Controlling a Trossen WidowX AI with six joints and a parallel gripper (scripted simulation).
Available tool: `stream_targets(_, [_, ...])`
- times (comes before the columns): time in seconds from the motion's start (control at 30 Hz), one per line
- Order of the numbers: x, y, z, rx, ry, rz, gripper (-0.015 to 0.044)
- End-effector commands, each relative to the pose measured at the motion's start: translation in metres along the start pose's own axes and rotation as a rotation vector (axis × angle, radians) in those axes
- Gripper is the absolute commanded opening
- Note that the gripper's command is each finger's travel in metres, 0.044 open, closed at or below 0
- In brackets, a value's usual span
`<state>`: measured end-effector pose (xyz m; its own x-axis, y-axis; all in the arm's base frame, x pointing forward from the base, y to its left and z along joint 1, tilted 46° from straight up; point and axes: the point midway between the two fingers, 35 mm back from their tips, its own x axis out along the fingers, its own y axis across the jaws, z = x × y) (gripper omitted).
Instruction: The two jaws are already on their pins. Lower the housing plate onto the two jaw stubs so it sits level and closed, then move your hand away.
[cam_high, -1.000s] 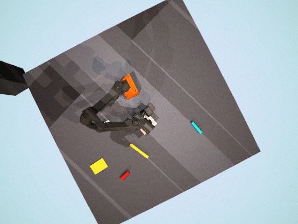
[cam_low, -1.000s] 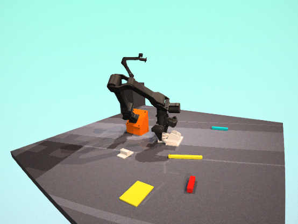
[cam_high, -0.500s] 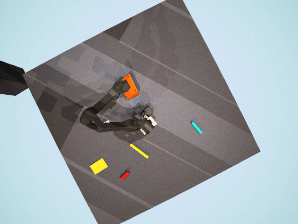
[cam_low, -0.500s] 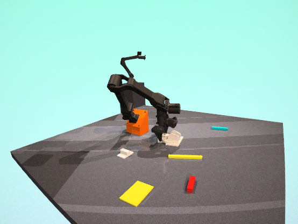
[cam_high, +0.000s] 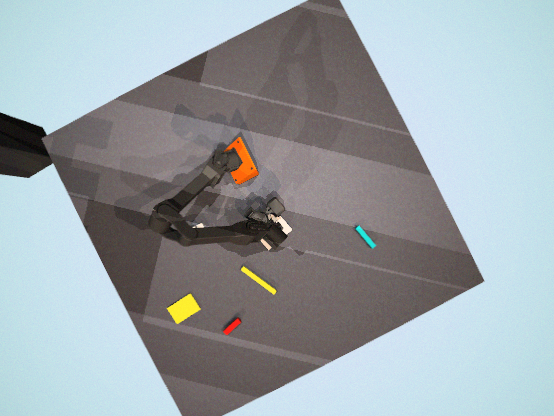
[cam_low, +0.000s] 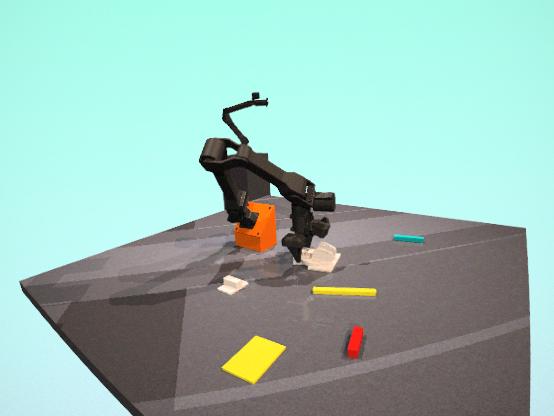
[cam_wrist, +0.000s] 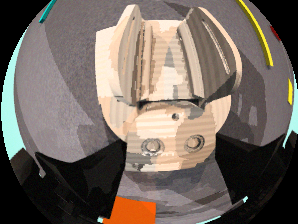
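A: The tool (cam_high: 267, 225) (cam_low: 306, 249) (cam_wrist: 171, 149) is grasping the housing plate (cam_low: 307, 255) (cam_wrist: 172, 131). From the top, though, the arm covers most of it, and I can't pick out the plate.

B: Pale parts do peep out around the tool there. What about the rest?

A: An orange block (cam_high: 246, 170) (cam_low: 262, 235) (cam_wrist: 134, 210) stands under the arm's lower end. A yellow bar (cam_high: 258, 280) (cam_low: 344, 291) (cam_wrist: 260, 32), a red block (cam_high: 232, 326) (cam_low: 355, 342), a yellow slab (cam_high: 183, 308) (cam_low: 254, 359) and a cyan bar (cam_high: 365, 237) (cam_low: 408, 239) (cam_wrist: 48, 11) lie apart on the counter (cam_high: 350, 310) (cam_low: 425, 350) (cam_wrist: 55, 95).

B: And the exterior view?

A: The tool points down, its fingers low at the pale assembly. A small pale stepped piece (cam_low: 233, 284) sits well apart from that, on the orange block's nearer side.

B: Now the wrist view.

A: The housing plate is between the fingers, its two ringed holes showing. It lies at the near ends of the two jaws (cam_wrist: 131, 55) (cam_wrist: 207, 55), which rise from a pale base (cam_wrist: 111, 107).

B: Level and closed?

A: Can't tell; a dark gap shows at its far edge, and the seating below is hidden.
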<state>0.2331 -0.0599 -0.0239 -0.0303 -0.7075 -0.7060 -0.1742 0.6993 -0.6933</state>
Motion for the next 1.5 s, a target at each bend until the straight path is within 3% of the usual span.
stream_targets(0.0, [0.0009, -0.0002, -0.0004, -0.005, 0.002, -0.005, 0.0351])
stream_targets(1.47, [-0.0030, 0.0002, 0.0005, -0.005, 0.002, -0.004, 0.0351])
